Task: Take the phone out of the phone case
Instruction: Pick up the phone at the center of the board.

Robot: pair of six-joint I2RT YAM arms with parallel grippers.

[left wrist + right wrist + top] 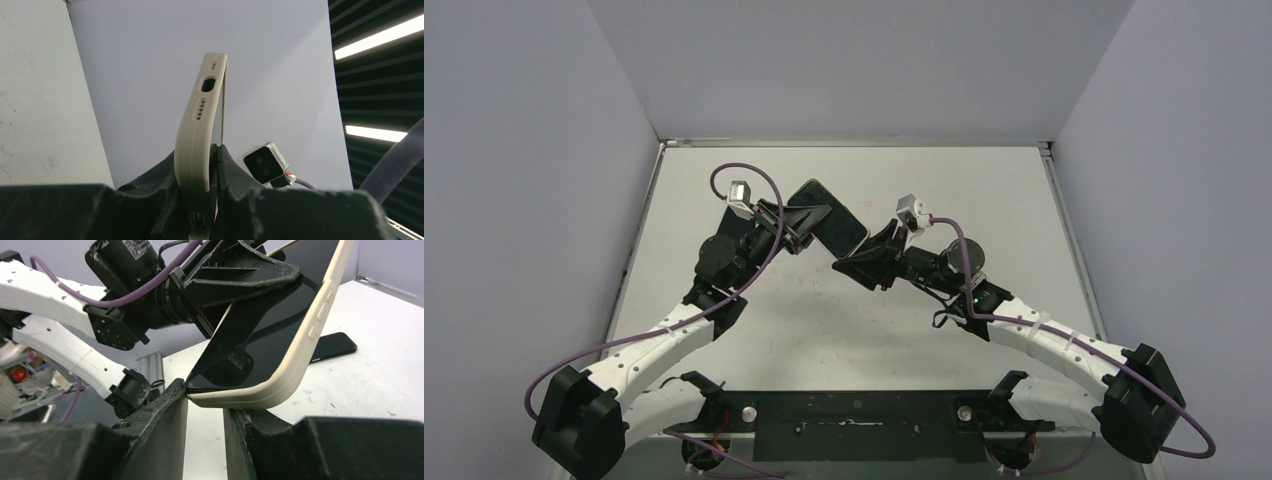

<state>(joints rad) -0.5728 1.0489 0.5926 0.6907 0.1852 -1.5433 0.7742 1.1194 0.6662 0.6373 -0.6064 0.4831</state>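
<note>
Altogether there are two arms, two sets of jaws, two phones and one phone case. The left arm [664, 340] and right arm [1054, 345] rise from bases at the near edge of the table [984, 200], each trailing a purple cable [754, 175]. They lean inward so that both grippers meet over the middle.

The table is pale grey and faintly scuffed. It is boxed in by plain lavender-white walls [854, 60] on three sides.

The left gripper [212, 150] has its jaws clamped on the cream phone case [200, 120], which it holds raised off the table. In its wrist view the case's end, with port cut-out and speaker holes, stands upright.

The right gripper [205, 400] comes from the opposite side with its jaws narrow. The case's lower corner sits at their mouth, against the left fingertip [172, 395]. Whether they pinch it cannot be told.

One phone [270, 325] sits in the case, dark screen showing, tilted between the two grippers.

On the table beyond lies the other phone, dark and flat.
</note>
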